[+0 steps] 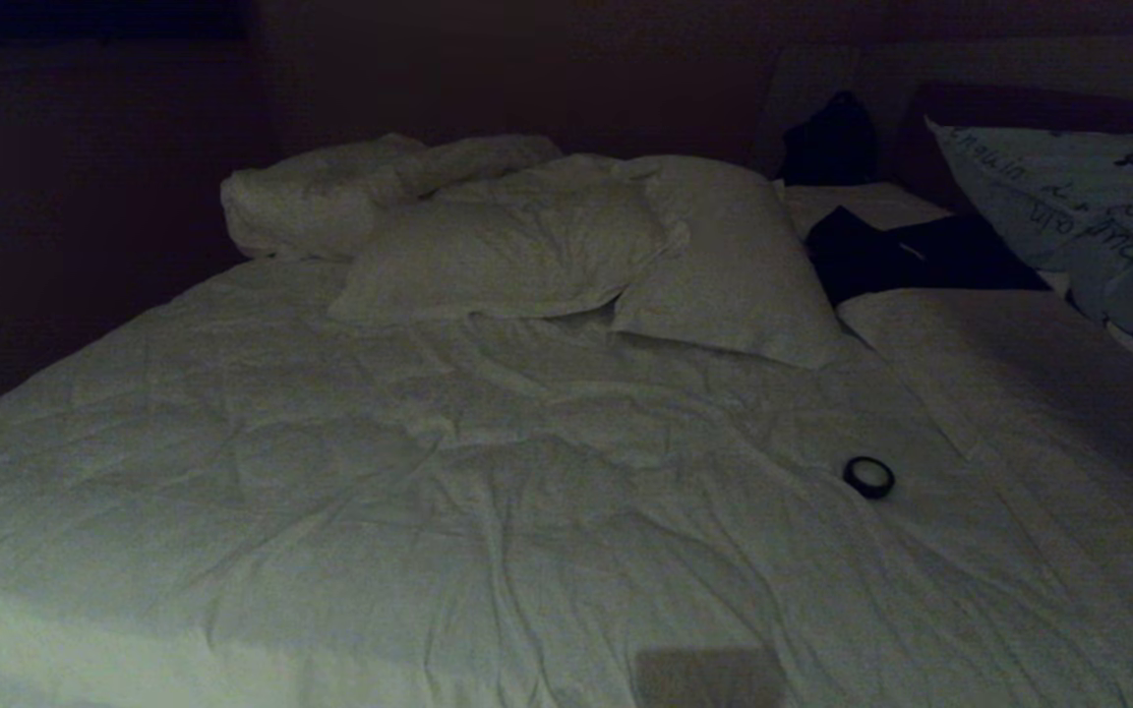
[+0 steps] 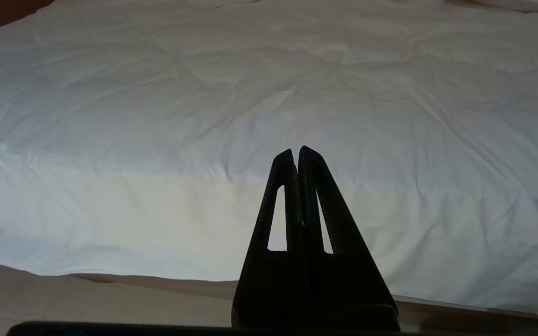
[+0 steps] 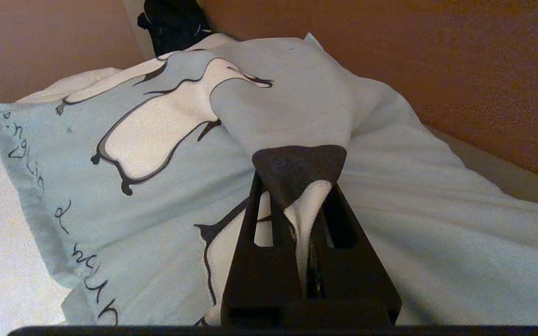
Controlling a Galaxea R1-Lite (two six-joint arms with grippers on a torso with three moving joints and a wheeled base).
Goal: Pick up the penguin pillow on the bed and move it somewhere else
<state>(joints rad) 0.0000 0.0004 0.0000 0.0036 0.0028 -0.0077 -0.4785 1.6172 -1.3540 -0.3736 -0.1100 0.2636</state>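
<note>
The bed [image 1: 488, 472] fills the room ahead, its white duvet rumpled and two white pillows [image 1: 527, 256] heaped at the head. The penguin pillow [image 1: 1098, 216] lies at the far right side, still resting on the bed. The right end effector [image 3: 308, 196] is clamped on a pinch of its cover, so the carry looks ready to begin; next comes lifting the pillow clear. The left end effector [image 2: 296, 156] sits closed, idle above the duvet. A small dark ring [image 1: 868, 476] lies nearby.

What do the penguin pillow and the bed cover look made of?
The light grey-blue printed penguin pillow looks like soft matte woven fabric: it bunches where the right pincer pinches it. The bed's wrinkled white duvet looks like crisp matte cotton-type cloth, given its fine creases.
</note>
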